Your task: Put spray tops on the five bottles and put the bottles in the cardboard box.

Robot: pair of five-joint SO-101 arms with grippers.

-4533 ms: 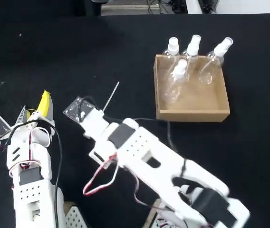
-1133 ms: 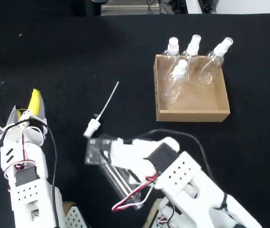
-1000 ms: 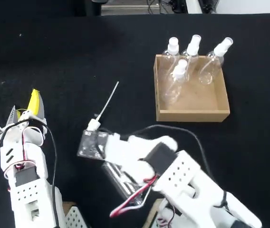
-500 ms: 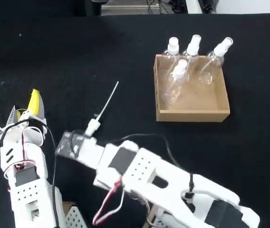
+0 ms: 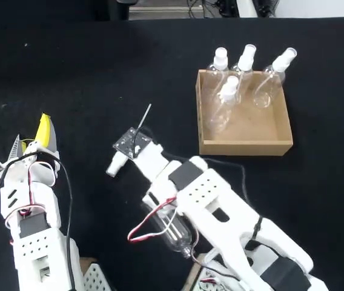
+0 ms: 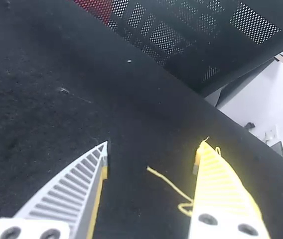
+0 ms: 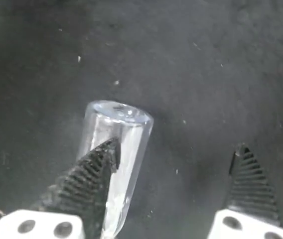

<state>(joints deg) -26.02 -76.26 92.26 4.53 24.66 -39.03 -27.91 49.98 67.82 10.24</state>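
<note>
1. One cardboard box (image 5: 244, 147) sits in the upper right part of the high view, on the black table (image 5: 69, 73).
2. There are five bottles. Four of them (image 5: 221, 115) are in the box, each with a white spray top (image 5: 246, 57) on it. Three lean at the far wall with their tops above the edge, and one lies slanted more to the middle.
3. The fifth bottle (image 5: 178, 236) lies on the table in the lower middle of the high view, without a top. In the right wrist view its round base (image 7: 119, 112) shows.
4. One loose spray top (image 5: 116, 163) lies on the table left of centre, well apart from the box. Its thin tube points up and to the right.
5. There are two grippers. The left gripper (image 5: 36, 138) is at the lower left of the high view. Its fingers are spread, with only black cloth between them in the left wrist view (image 6: 153, 147).
6. The right gripper (image 7: 177, 145) also has its fingers spread. The fifth bottle is beside one finger and partly behind it, not between the two. I cannot tell if they touch.
7. Hard to see:
   - The right arm (image 5: 220, 212) covers most of the fifth bottle.
   - The arm's small board covers the middle of the loose tube.
   - The clear bodies of the bottles in the box are hard to trace.
</note>
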